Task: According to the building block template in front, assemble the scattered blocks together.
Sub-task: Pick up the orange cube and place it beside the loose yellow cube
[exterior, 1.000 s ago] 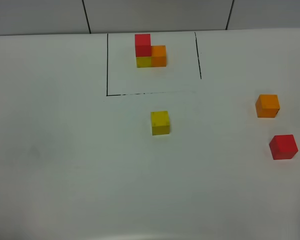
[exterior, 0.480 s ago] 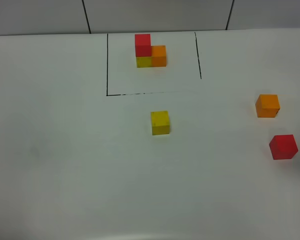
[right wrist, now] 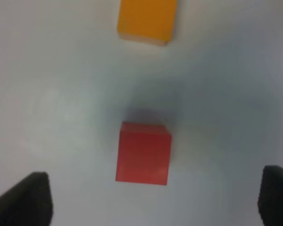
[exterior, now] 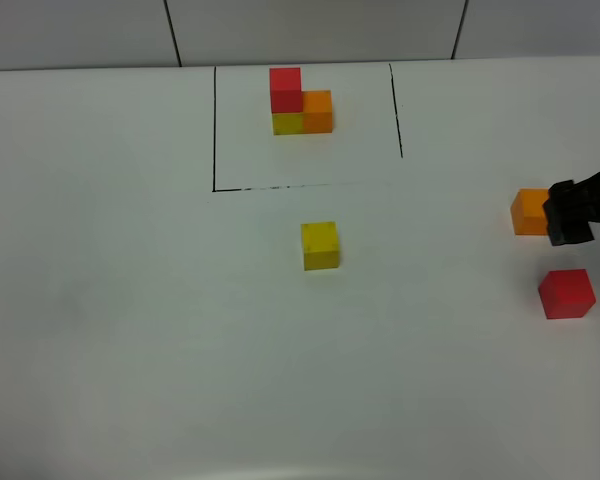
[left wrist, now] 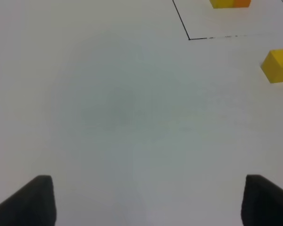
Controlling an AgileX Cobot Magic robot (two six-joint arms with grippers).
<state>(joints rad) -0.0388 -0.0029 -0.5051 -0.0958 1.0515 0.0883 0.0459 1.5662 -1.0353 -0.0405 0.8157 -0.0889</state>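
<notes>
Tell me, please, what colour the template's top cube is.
The top cube is red, clearest in the exterior high view.

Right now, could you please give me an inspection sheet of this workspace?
Surface: white table, black frame drawn at the back.
Job's things: template inside the frame, red on yellow, orange alongside; yellow block in front of the frame; orange block and red block at the right, apart.
Clutter: nothing seen.
Grippers: right gripper open, empty, by the orange and red blocks; left gripper open, empty, away from the blocks.
Cables: nothing seen.
Surroundings: grey wall panels behind the table.
</notes>
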